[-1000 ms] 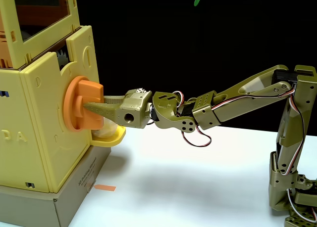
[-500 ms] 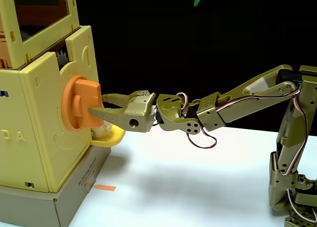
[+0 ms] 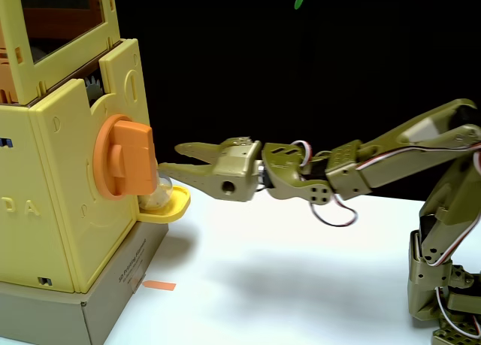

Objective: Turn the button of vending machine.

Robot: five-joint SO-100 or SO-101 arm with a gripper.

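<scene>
Hovering apart, fingers (image 3: 176,148) spread just beside the button (image 3: 124,158)

One button (image 3: 124,158), one vending machine (image 3: 68,172)

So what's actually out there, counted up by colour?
Orange: 2, the button and a small strip on the white table
Pale yellow: 2, the vending machine and its tray
Olive green: 1, the arm with its gripper
Brown: 1, the cardboard base
Total: 6

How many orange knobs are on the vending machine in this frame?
1. The orange knob sits on the side of the vending machine that faces the pincer, just above the yellow tray. Other faces are hidden.
</scene>
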